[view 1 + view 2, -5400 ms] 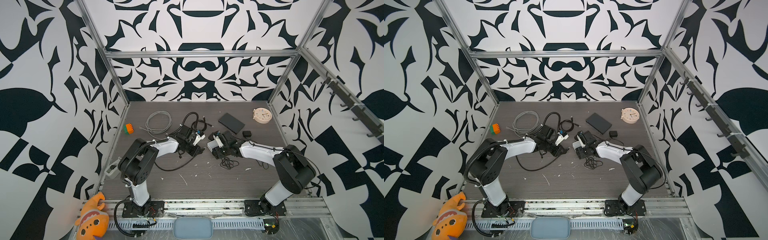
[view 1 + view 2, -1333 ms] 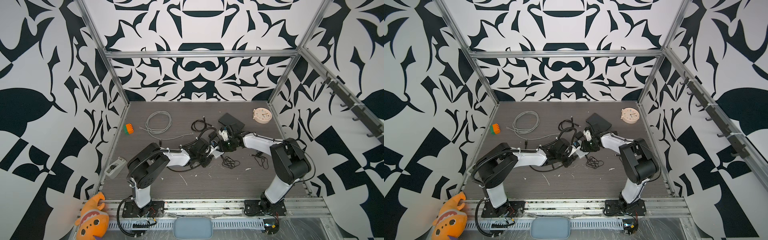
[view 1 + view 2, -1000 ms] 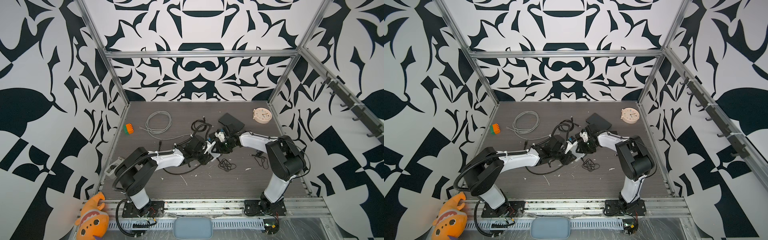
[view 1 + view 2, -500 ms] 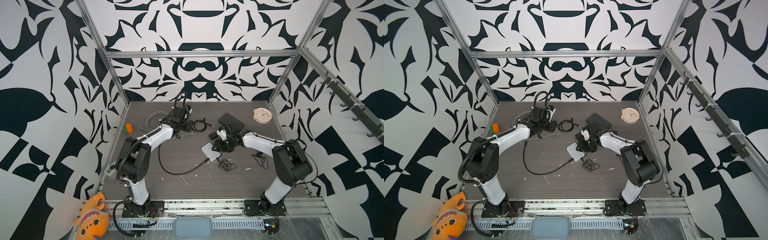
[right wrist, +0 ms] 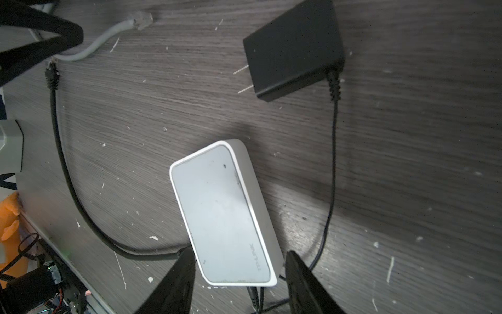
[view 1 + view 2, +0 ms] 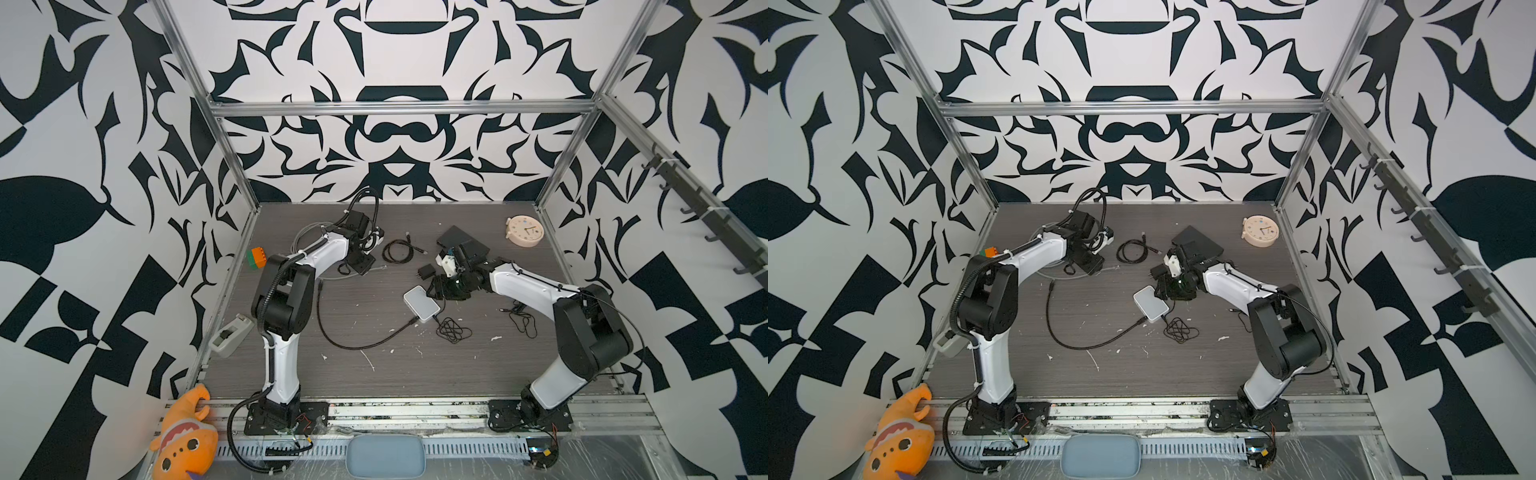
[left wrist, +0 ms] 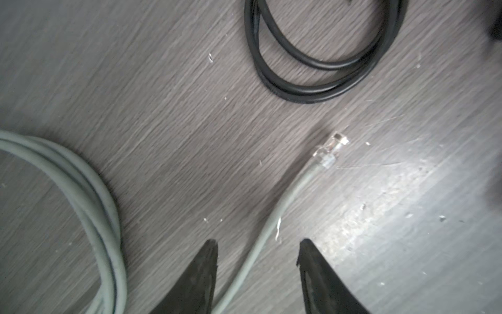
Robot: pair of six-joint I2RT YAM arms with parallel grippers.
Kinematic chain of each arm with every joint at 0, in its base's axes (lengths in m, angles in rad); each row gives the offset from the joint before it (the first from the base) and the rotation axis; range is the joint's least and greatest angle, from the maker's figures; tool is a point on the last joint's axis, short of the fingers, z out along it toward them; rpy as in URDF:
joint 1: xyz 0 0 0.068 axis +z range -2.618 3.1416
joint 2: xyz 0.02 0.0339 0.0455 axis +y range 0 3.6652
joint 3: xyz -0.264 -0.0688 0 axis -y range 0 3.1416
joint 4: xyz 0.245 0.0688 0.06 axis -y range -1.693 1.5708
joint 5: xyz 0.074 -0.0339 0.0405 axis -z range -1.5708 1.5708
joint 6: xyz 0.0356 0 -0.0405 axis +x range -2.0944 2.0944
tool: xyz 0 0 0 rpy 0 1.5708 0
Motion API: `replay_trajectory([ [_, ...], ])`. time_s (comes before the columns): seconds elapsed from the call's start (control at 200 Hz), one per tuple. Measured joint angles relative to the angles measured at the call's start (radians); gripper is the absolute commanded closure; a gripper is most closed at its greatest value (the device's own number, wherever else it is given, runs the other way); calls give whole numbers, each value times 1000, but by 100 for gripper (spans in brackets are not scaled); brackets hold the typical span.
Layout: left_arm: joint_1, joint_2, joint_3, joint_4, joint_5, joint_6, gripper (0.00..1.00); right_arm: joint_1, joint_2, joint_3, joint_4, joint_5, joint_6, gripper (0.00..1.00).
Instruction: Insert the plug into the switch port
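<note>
The white switch (image 6: 420, 303) lies flat on the table mid-right, also in the right wrist view (image 5: 225, 214). A black cable (image 6: 361, 345) runs out of its side. My right gripper (image 5: 239, 256) is open and hovers above the switch's near end, its fingers not around it. The plug (image 7: 330, 151) is the clear connector on a grey cable (image 7: 274, 220) at the back left. My left gripper (image 7: 258, 244) hangs open over that cable, fingers either side of it and clear of it, a short way behind the plug.
A black power adapter (image 5: 293, 46) lies beside the switch. A coiled black cable (image 6: 399, 251), a flat black box (image 6: 463, 243) and a clock (image 6: 524, 231) sit toward the back. Thin wire bundles (image 6: 453, 330) lie right of centre. An orange-green block (image 6: 256, 257) is by the left wall.
My left arm swung from the switch at the centre to the back left, over the grey cable. The switch now lies on the table by my right gripper.
</note>
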Motion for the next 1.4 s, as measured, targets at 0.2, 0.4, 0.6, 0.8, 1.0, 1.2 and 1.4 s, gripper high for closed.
replay_trajectory([
  [0.2,-1,68,26,-10,9,38,56,0,0,0,0,0,0,43],
  [0.4,-6,111,73,-21,56,68,78,0,0,0,-1,0,0,43],
  [0.6,-9,121,80,-14,98,100,87,0,4,40,-14,9,-6,43],
  [0.8,-15,121,75,14,144,115,93,-2,5,71,-15,24,-18,43],
  [1.0,-25,83,40,41,183,142,95,-14,5,80,-15,24,-26,43],
  [1.2,-29,-19,1,63,239,177,96,-27,5,108,33,21,6,45],
  [1.4,-37,-70,-16,97,257,198,97,-32,5,114,83,35,53,46],
])
